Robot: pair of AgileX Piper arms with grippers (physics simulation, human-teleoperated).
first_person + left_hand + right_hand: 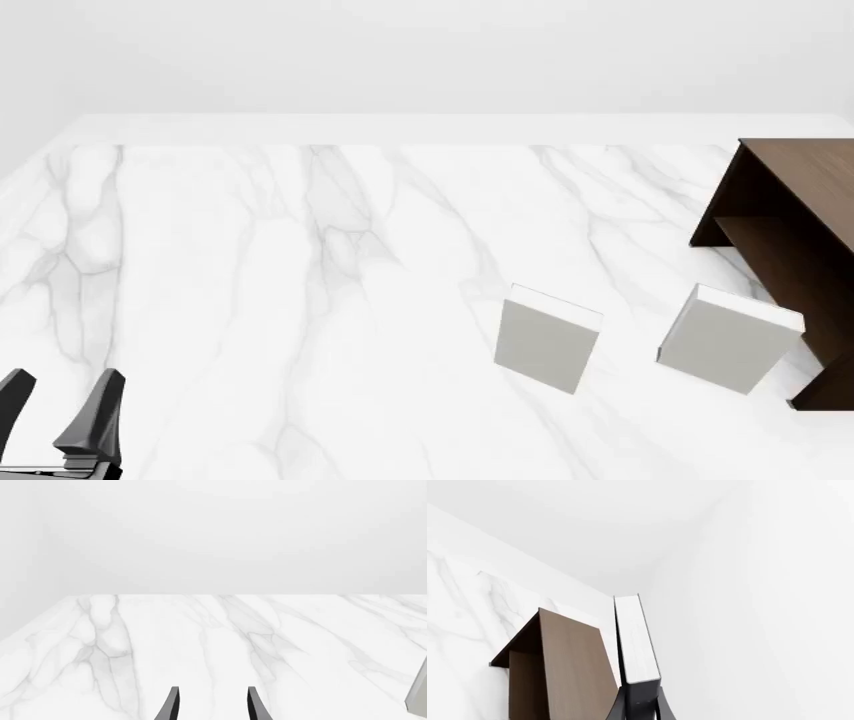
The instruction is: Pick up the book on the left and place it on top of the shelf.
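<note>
- The book (636, 640), with a dark cover and white page edges, is seen only in the right wrist view, where it is pinched at its near end between the fingers of the right gripper (640, 705).
- The book is held clear of the table (267, 300), with its length running away from the wrist camera and its page edges turned toward that camera.
- In that view the book is seen just beside the shelf (570, 670); whether it is touching the shelf top cannot be told.
- The right gripper and the book are not shown in the front view.
- In the front view the shelf (787, 230) is placed at the right edge of the marble table and is cut off by the frame; its flat top and an open compartment are visible.
- Two pale books are stood on the table near the shelf: the left pale book (547, 338) is set apart from the right pale book (727, 335), which is just beside the shelf.
- The left gripper (56, 405) is positioned low at the near left corner of the table, well apart from the books.
- Its fingers (172, 705) are spread, with nothing between them, as shown in the left wrist view (212, 705).
</note>
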